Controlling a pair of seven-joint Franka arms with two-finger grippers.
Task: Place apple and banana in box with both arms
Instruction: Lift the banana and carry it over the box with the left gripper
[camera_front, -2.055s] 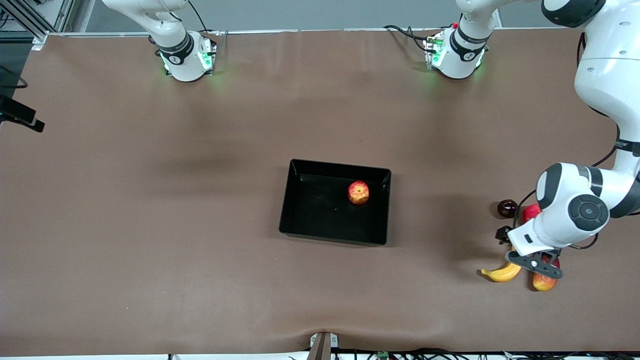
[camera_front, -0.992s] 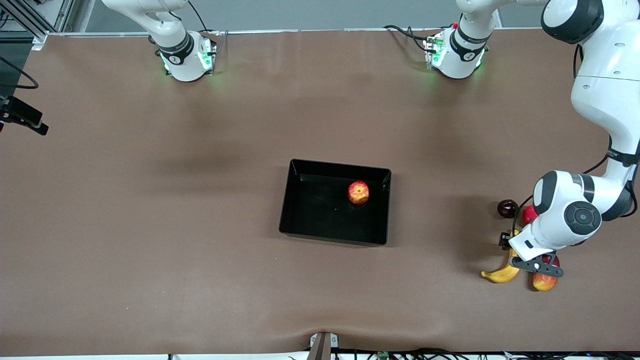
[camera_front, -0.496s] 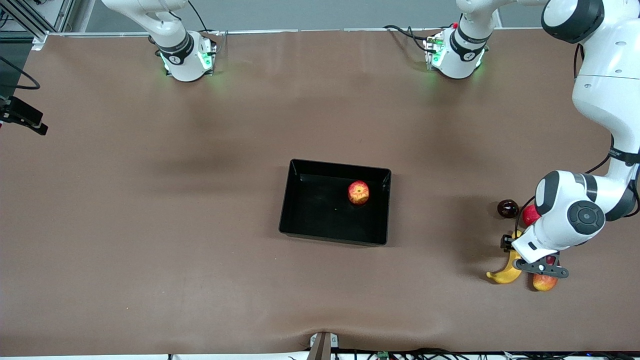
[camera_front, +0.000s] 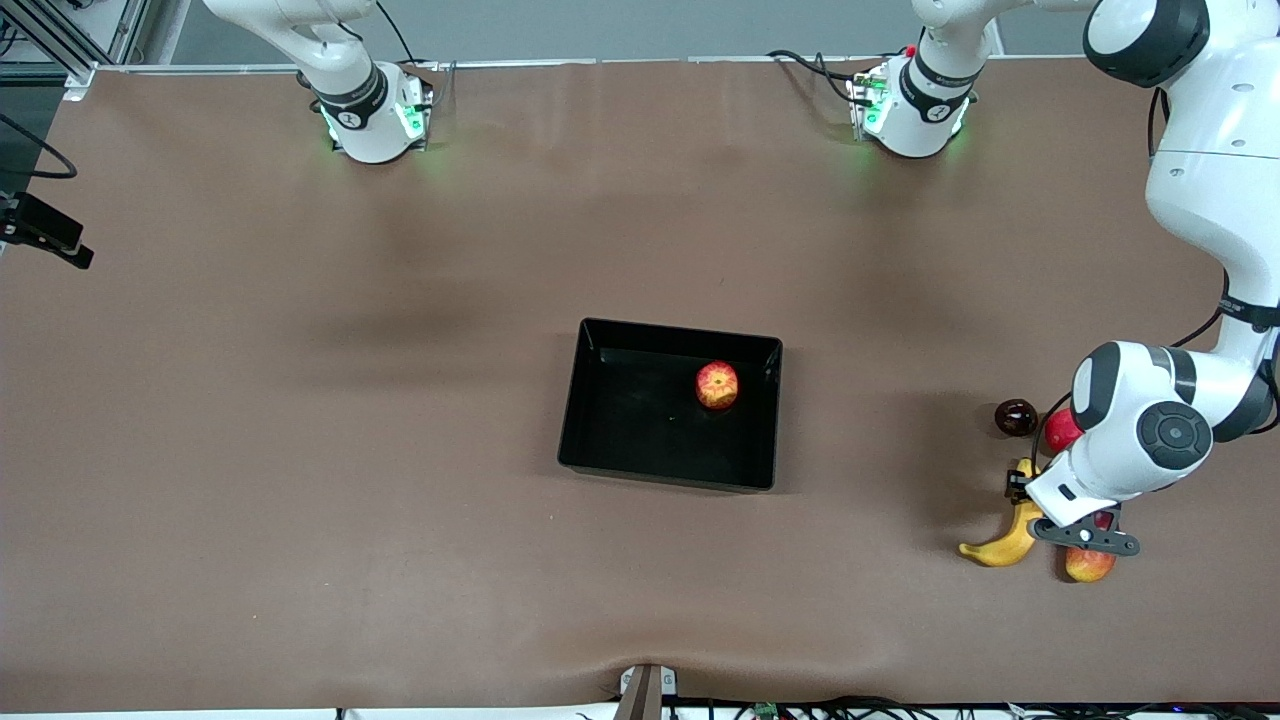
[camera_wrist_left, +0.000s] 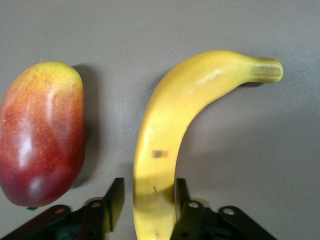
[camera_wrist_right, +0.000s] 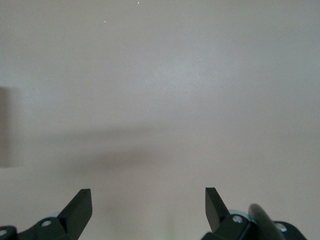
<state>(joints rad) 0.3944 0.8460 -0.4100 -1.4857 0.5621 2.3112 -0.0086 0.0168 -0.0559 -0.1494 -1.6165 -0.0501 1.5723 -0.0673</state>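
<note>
The apple (camera_front: 717, 385) lies in the black box (camera_front: 600, 440) at mid table. The banana (camera_front: 1003, 545) lies on the table at the left arm's end, nearer the front camera than the box. My left gripper (camera_front: 1026, 502) is down at the banana's thick end. In the left wrist view the banana (camera_wrist_left: 165, 145) runs between the open fingers of my left gripper (camera_wrist_left: 147, 195). One finger (camera_wrist_left: 181, 192) touches it and the other (camera_wrist_left: 115, 197) stands a little off. My right gripper (camera_wrist_right: 147, 200) is open and empty over bare table and waits at the left edge of the front view.
A red-yellow mango (camera_front: 1088, 565) lies right beside the banana and shows in the left wrist view (camera_wrist_left: 42, 135). A smooth red fruit (camera_front: 1058, 430) and a dark round fruit (camera_front: 1015, 417) lie farther from the front camera, close to the left wrist.
My left gripper has come down around the banana's thick end and shifted slightly. The banana has turned a little, its tip swinging toward the box. The apple and box have not moved.
</note>
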